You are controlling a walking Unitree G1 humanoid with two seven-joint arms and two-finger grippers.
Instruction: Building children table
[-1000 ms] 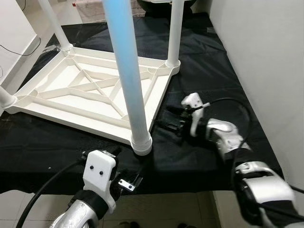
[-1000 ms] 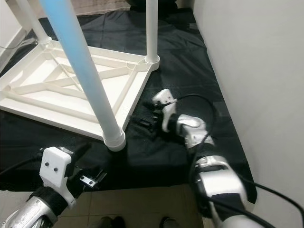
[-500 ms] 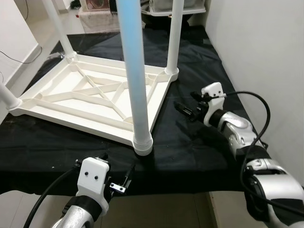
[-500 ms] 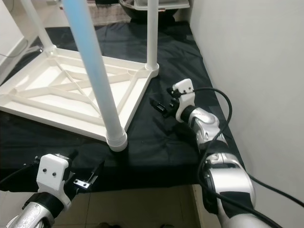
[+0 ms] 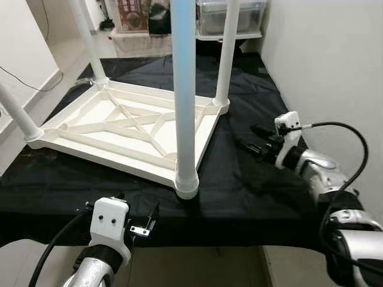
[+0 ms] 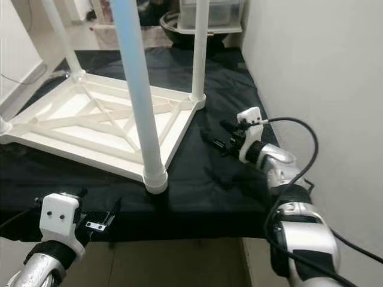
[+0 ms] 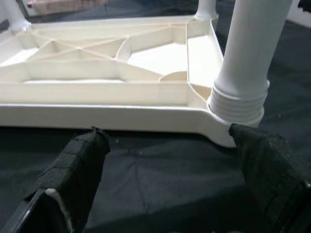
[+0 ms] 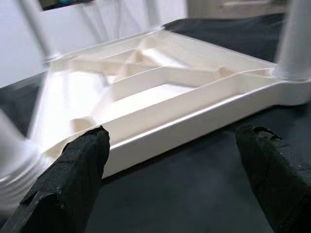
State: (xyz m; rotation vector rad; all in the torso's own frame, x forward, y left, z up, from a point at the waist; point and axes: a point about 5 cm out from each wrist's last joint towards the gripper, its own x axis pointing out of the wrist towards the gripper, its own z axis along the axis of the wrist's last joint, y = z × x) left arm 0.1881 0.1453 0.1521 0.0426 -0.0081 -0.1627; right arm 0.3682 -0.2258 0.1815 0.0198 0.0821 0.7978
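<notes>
Four legs stood up from the upturned table (image 5: pixel 128 128) on the black cloth (image 5: pixel 239 191); both grippers (image 5: pixel 139 228) (image 5: pixel 251 139) hovered empty, fingers apart. Stiff, light, slick plastic; best gripped by a leg (image 5: pixel 185 95).

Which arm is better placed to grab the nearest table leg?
Probably the left. Its end effector is open and faces the nearest leg's threaded base. The right end effector, also open, sits off beside the tabletop's edge.
</notes>
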